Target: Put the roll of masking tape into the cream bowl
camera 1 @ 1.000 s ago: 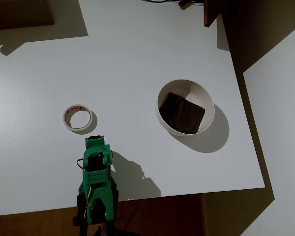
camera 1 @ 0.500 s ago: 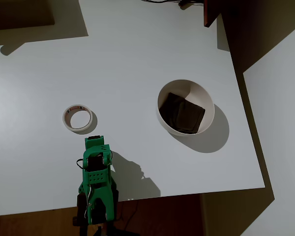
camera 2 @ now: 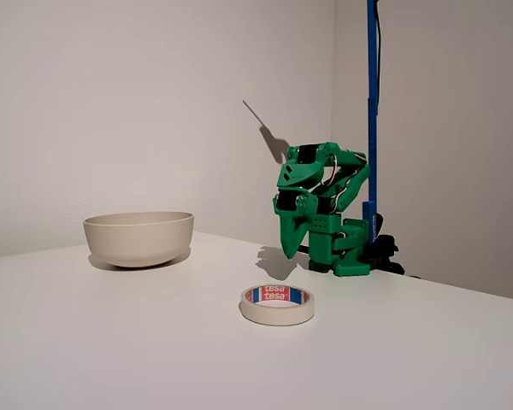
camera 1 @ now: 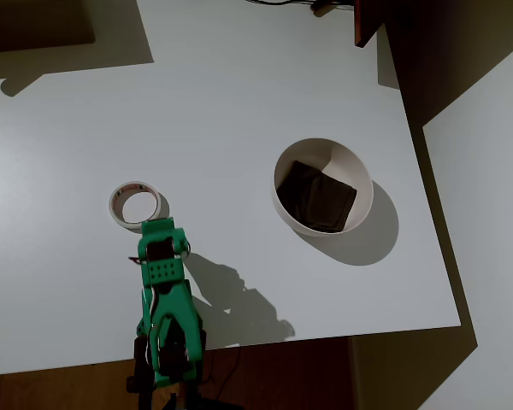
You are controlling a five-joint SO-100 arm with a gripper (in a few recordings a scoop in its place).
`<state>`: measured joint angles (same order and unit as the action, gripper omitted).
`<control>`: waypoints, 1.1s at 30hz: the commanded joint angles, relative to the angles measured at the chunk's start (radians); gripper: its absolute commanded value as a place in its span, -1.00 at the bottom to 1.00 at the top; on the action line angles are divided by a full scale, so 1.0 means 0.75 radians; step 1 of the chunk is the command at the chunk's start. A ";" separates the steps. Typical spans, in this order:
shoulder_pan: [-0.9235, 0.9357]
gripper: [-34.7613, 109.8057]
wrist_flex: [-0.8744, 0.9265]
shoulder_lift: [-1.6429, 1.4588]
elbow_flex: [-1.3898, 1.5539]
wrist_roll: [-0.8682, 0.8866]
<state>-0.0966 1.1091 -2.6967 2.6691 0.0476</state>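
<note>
The place looks like a plain indoor room set up as a small robot test bench: a bare white table (camera 1: 239, 85) against blank white walls (camera 2: 154, 85), wooden floor (camera 1: 68, 389) at the table's edge, and a blue pole (camera 2: 372, 102) behind the arm.

A small, flat ring of cream-white masking tape (camera 1: 136, 205) lies on its side on a white surface (camera 1: 222, 102), its wide hole facing up. In the fixed view the roll of masking tape (camera 2: 277, 305) shows a red and blue printed inner core. In the overhead view it sits left of centre. Well apart from it, to the right in that view, stands a round cream bowl (camera 1: 352, 171) with smooth sloping walls, upright and clearly wider than the tape. Inside the bowl lie dark brown, roughly square pieces (camera 1: 320, 198). From the side, the cream bowl (camera 2: 138, 237) stands to the left of the tape and farther back.
</note>
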 commanded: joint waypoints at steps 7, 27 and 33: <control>-0.094 -0.45 -0.010 0.679 -0.503 0.057; -0.231 -0.31 -0.139 0.869 -0.499 0.168; -0.233 -0.31 -0.182 0.980 -0.499 0.182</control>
<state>-0.2531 0.9833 -1.9712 2.3577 0.1687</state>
